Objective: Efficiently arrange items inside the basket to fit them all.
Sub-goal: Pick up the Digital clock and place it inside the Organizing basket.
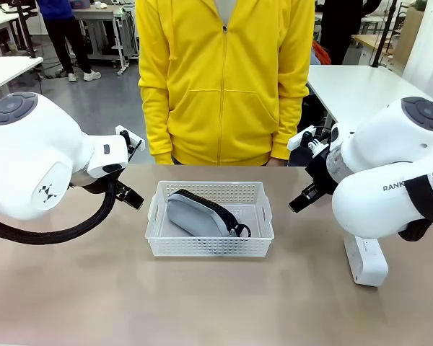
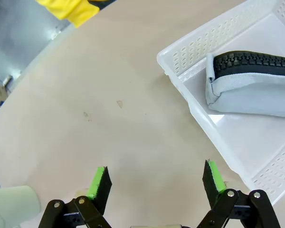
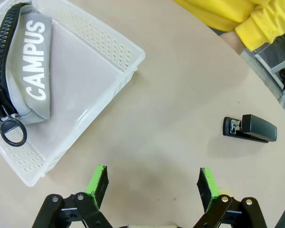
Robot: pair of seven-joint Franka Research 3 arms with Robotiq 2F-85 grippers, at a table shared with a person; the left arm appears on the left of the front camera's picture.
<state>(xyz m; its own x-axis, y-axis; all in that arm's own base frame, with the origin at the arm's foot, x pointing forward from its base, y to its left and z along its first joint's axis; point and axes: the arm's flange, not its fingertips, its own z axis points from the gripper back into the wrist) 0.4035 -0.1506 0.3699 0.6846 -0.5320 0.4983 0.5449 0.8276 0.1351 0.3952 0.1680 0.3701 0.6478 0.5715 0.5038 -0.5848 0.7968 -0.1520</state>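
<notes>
The basket (image 1: 209, 247) stands at the middle of the desk (image 1: 202, 303), its long side facing us. Inside it we find the grey pouch (image 1: 196, 216), lying on the basket floor toward the left end, black zipper uppermost. Its ring pull (image 3: 12, 132) points to the front right. The floor at the right end is bare. The right wrist view reads "CAMPUS" in white on the pouch side.

The black stapler (image 3: 251, 128) lies on the desk, well apart from the basket. The pale green cup (image 2: 13, 204) stands on the desk at the lower left corner of the left wrist view, cut by the picture edge.

The left arm (image 1: 29, 155) enters from the left, wrist held above the desk beside the basket's left end. The left gripper (image 2: 156, 178) is spread wide over bare desk, holding nothing. The right arm (image 1: 390, 173) mirrors this at the right end. The right gripper (image 3: 153, 180) is likewise spread and holds nothing.

A person (image 1: 224, 79) in a yellow jacket stands at the far side
</notes>
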